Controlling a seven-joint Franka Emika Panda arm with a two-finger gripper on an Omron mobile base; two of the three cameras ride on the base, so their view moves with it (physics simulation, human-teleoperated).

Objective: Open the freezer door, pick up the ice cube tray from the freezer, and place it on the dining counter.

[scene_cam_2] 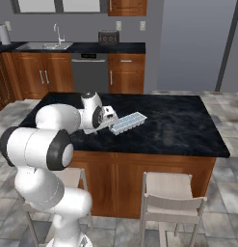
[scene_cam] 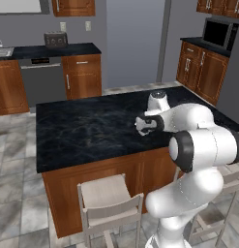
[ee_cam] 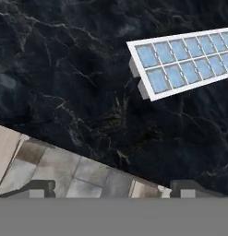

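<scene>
The tray (scene_cam_2: 128, 122) is lying flat on the counter (scene_cam_2: 188, 126), just beside the gripper (scene_cam_2: 111, 118). The jaws are standing apart, holding nothing. It is probably light, stiff and slippery; gripping across 1 long rim looks safest.

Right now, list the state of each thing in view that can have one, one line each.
ice cube tray: lying flat on the dining counter, cubes in its pockets, free of the gripper.
gripper: open, holding nothing, tray apart from its fingertips.
dining counter: bears the tray.
stool: upright, at the counter.
</scene>
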